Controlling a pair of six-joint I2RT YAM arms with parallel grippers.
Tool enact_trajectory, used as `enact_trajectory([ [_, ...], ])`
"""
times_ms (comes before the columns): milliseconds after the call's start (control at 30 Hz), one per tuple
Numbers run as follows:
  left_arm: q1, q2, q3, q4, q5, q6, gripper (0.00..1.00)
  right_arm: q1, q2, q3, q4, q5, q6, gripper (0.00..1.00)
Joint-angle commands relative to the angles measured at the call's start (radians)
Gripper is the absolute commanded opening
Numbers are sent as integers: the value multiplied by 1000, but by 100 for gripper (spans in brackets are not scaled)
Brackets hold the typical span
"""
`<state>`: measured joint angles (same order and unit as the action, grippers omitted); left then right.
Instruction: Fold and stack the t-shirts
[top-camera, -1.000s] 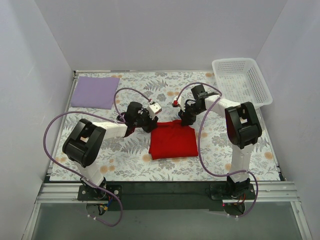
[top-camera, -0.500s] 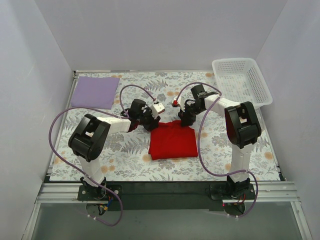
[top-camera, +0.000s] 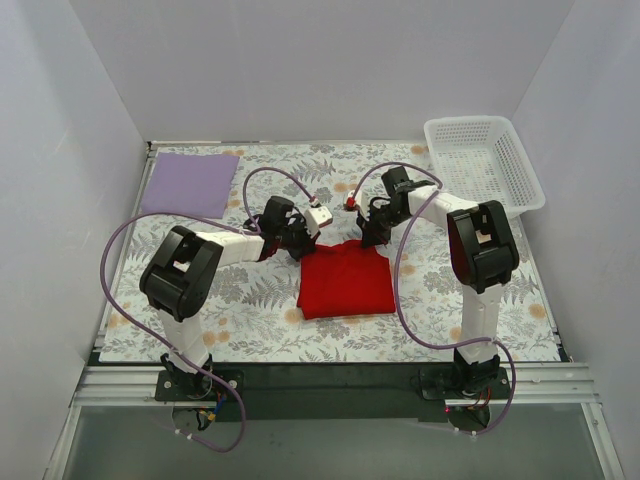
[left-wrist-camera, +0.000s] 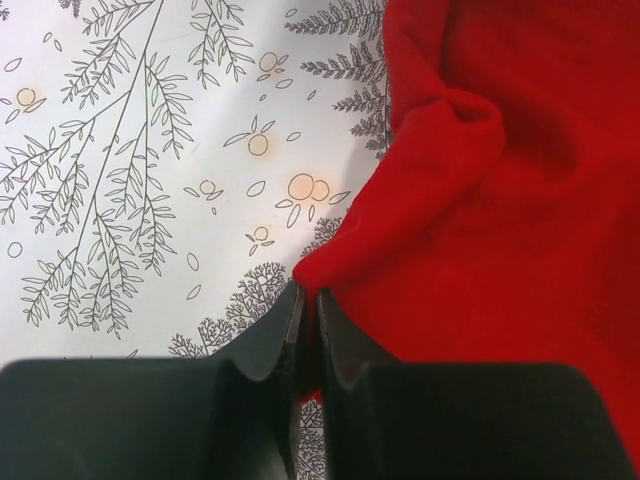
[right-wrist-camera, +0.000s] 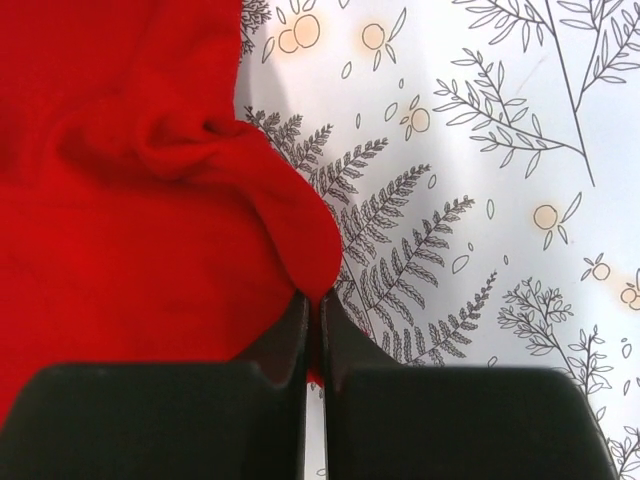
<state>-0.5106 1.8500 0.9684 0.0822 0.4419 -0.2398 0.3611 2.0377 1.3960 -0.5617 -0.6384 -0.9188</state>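
- Pinching the red t-shirt (top-camera: 345, 282) at centre frame, the left gripper (left-wrist-camera: 308, 325) clamps its upper-left corner, the right gripper (right-wrist-camera: 312, 318) its upper-right.
- Both should lift level and together so the fold lands square.
- The lavender t-shirt (top-camera: 190, 185) lies flat at upper left.

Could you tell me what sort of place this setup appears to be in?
Probably a robotics lab test cell: plain white panels box in a leaf-print tablecloth, a left arm and right arm are bolted at its near edge, and a red t-shirt lies between them.
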Motion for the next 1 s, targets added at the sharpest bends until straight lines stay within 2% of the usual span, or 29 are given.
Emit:
enact_trajectory([
  [0, 1, -11, 33, -13, -14, 7, 0, -1, 15, 18, -58, 26, -9, 1],
  [400, 1, -195, 55, 85, -98, -15, 0, -24, -146, 149, -104, 17, 21, 1],
  [500, 6, -183, 102, 96, -140, -6, 0, -31, -146, 225, -110, 55, 40, 1],
  [700, 33, -126, 252, 139, -213, -22, 0, -51, -100, 480, -122, 129, 104, 1],
  [900, 41, -94, 449, 169, -207, -58, 0, -56, -96, 728, -138, 163, 146, 1],
  [967, 41, -132, 463, 175, -190, -70, 0, -57, -146, 733, -136, 157, 143, 1],
])
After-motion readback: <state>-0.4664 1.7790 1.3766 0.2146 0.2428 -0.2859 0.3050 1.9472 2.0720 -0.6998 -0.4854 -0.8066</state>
